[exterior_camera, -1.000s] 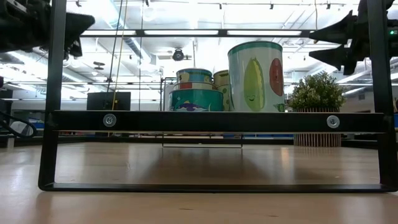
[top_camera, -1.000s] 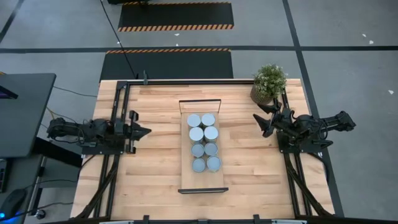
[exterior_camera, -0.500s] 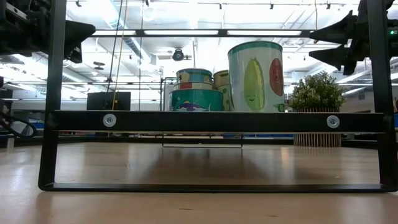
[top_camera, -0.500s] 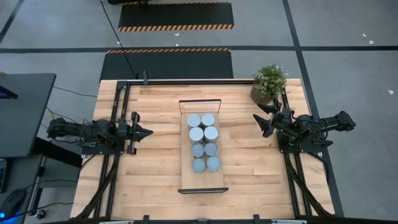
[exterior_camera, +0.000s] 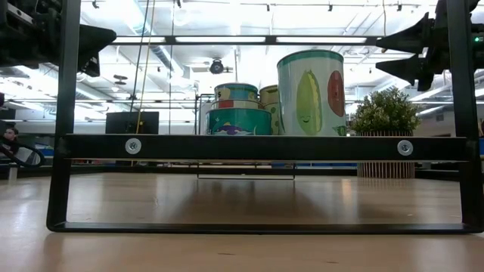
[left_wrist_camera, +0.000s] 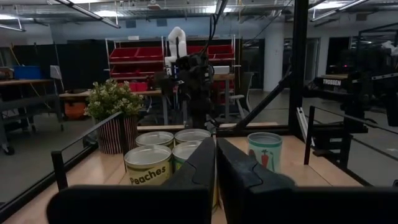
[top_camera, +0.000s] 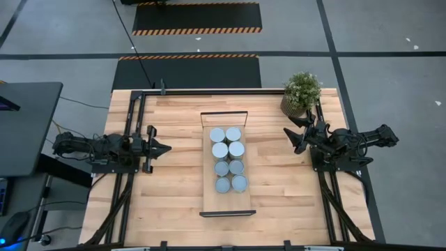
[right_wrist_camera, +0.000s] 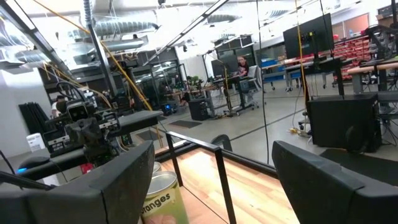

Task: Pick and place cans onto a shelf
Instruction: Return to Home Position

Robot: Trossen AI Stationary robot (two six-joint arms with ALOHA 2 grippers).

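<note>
Change: my left arm (top_camera: 104, 146) shifted slightly, then stilled.
Left fingers (left_wrist_camera: 199, 168): pressed together, empty.
Right fingers (right_wrist_camera: 115, 180): spread, empty.
Cans (top_camera: 228, 159): eight on shelf (top_camera: 227, 203) — task looks finished.

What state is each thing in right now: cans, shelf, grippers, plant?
cans: all eight upright on the shelf, two rows of four.
shelf: standing mid-table, loaded.
left gripper: shut, empty, at the table's left edge.
right gripper: open, empty, at the right edge.
potted plant: upright.

Silvery metal lids top the cans (top_camera: 220, 150); the shelf (top_camera: 226, 202) is light wood.
</note>
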